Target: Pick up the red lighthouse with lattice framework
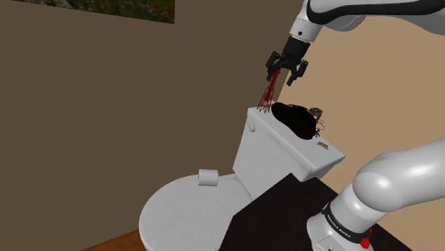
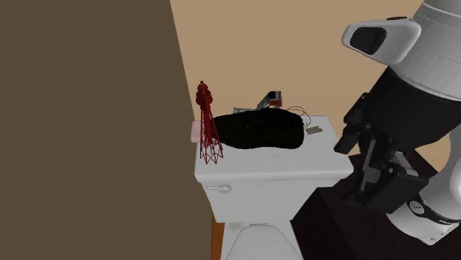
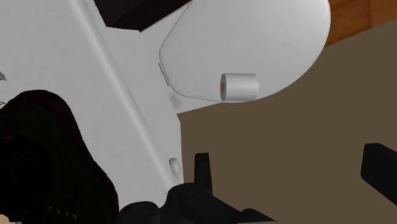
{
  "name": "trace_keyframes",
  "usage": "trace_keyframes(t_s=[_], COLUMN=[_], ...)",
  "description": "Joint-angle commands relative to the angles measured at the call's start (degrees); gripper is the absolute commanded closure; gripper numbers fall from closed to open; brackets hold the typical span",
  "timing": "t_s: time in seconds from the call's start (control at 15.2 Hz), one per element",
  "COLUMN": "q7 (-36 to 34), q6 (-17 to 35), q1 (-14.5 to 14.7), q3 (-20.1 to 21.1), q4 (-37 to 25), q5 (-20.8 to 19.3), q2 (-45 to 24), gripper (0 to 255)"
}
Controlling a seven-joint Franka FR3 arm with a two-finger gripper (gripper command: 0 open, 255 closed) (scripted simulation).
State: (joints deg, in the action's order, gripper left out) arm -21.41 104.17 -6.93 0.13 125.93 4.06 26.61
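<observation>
Claw [image 1: 282, 78] spread open off to the side of the red lattice lighthouse [image 1: 269, 94]; nothing gripped, so the pick is yet to come.

Shoulder view: the claw appears just above the lighthouse's tip, which lines up under one finger, though depth is hard to judge. The tower stands upright at the corner of the toilet tank lid [image 1: 265, 123], beside a black heap [image 1: 296, 118]. Second exterior view: the lighthouse [image 2: 207, 124] rests with its feet on the tank lid [image 2: 295, 159], touched by nothing, the black heap [image 2: 258, 129] just beside it. Wrist view: the claw [image 3: 287, 156] has its fingers wide apart and clasps nothing, with the flush handle [image 3: 174, 167] close by one finger. Lining up, closing and lifting all appear to remain.
</observation>
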Motion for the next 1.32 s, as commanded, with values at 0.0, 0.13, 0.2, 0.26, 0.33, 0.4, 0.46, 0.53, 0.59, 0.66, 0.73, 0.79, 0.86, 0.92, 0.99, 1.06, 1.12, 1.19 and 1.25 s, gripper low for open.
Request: trace_keyframes(t_s=[0.0, 0.13, 0.2, 0.26, 0.33, 0.4, 0.46, 0.53, 0.59, 0.66, 0.73, 0.79, 0.86, 0.92, 0.99, 1.06, 1.12, 1.19, 1.25], q7=[-3.68, -7.31, -9.12, -10.93, -12.74, -14.54, -16.33, -18.1, -19.86, -21.6, -23.31, -25.0, -26.67, -28.3, -29.91, -31.48, -33.02, -34.53, -36.0], q6=[1.78, 3.19, 3.78, 4.3, 4.75, 5.12, 5.44, 5.68, 5.86, 5.98, 6.03, 6.03, 5.97, 5.86, 5.7, 5.48, 5.22, 4.91, 4.56], q1=[-1.35, -2.57, -3.15, -3.73, -4.28, -4.83, -5.34, -5.86, -6.32, -6.77, -7.21, -7.63, -8.0, -8.37, -8.75, -9.1, -9.45, -9.79, -10.12], q3=[0.35, 0.64, 0.73, 0.8, 0.81, 0.81, 0.75, 0.67, 0.53, 0.36, 0.15, -0.09, -0.39, -0.72, -1.06, -1.45, -1.86, -2.3, -2.77], q4=[-2.5, -5.44, -6.98, -8.54, -10.15, -11.79, -13.46, -15.16, -16.89, -18.65, -20.44, -22.25, -24.1, -25.96, -27.85, -29.77, -31.7, -33.66, -35.65], q5=[-0.82, -1.76, -2.29, -2.83, -3.41, -3.99, -4.59, -5.2, -5.81, -6.43, -7.04, -7.63, -8.22, -8.78, -9.33, -9.84, -10.34, -10.8, -11.23], q2=[-3.31, -6.82, -8.54, -10.24, -11.92, -13.58, -15.21, -16.83, -18.42, -19.99, -21.54, -23.08, -24.59, -26.08, -27.56, -29.02, -30.46, -31.89, -33.31], gripper=[0, 0, 0, 0, 0, 0, 0, 0, 0, 0, 0, 0, 0, 0, 0, 0, 0, 0, 0])
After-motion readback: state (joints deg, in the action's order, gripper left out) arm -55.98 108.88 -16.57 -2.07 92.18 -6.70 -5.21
